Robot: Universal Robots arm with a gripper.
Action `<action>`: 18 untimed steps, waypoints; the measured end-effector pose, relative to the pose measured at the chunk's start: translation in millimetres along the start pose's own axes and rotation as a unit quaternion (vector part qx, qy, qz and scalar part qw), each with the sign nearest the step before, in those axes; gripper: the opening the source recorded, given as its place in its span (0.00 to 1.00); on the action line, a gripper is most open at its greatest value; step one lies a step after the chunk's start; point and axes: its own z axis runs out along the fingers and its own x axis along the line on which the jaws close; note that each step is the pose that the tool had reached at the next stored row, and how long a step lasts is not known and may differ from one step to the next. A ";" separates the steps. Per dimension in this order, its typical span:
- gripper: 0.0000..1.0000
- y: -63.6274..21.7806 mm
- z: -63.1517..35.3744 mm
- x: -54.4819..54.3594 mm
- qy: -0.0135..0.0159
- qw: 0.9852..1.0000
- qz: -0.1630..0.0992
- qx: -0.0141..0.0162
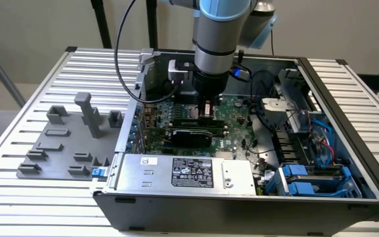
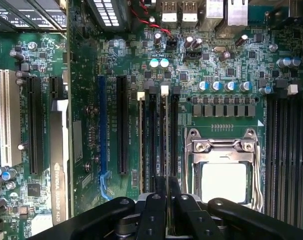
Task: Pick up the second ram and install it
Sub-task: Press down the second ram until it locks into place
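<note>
The robot arm's black gripper [image 1: 206,104] hides part of the large green motherboard [image 1: 232,116] in the exterior view. In the wrist view the gripper [image 2: 167,187] covers the thin green second ram [image 2: 162,145] at its near end (jaw state unclear); the silver CPU socket frame [image 2: 224,146] is partly hidden there too

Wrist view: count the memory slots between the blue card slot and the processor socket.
4 memory slots side by side: first nearest the blue card slot, second, third, fourth nearest the processor socket. The gripper hides one end.
</note>
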 end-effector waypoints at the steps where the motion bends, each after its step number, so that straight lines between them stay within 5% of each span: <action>1: 0.00 0.0 0.0 0.0 0.000 1.000 0.000 0.000; 7: 0.00 0.0 1.2 0.0 0.000 1.000 0.000 0.000; 8: 1.00 0.0 1.3 0.1 0.000 1.000 0.000 0.000; 18: 1.00 2.3 -9.0 -0.2 0.000 1.000 0.000 0.000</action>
